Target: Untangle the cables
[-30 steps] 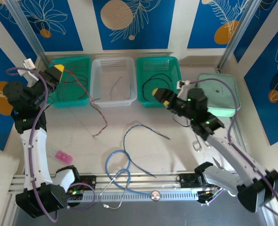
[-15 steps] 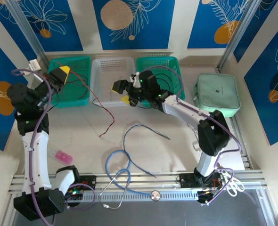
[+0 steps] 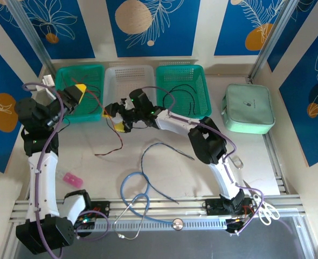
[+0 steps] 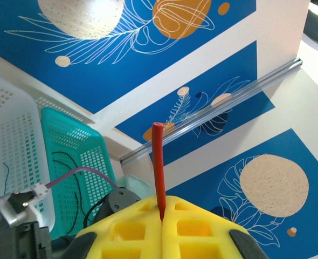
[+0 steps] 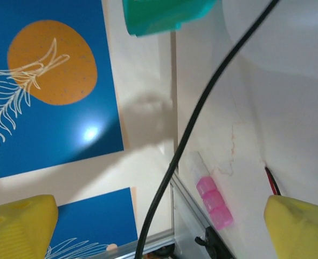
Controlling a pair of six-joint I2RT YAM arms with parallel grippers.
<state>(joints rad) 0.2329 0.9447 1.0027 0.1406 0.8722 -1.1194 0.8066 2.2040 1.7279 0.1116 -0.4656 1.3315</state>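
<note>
Lying nearest: blue-grey cable [image 3: 142, 162], loose on the table [image 3: 245, 156].
Red cable [image 3: 119, 141]: tail on the table; upper end pinched in the left gripper [image 4: 161, 210], jaws together.
Right gripper [image 3: 115, 116]: jaws apart, black cable [image 5: 191, 129] between them; contact unclear, fingers cut off.
Far basket [image 3: 180, 67]: dark strands inside, hard to trace.

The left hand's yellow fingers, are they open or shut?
Shut: the left hand has its yellow fingers pressed together, pinching the red cable that sticks up between them.

Green case at right, baskets [image 3: 129, 68] along back, stethoscope [image 3: 122, 188] and cables [image 3: 164, 144] mid-table
</note>
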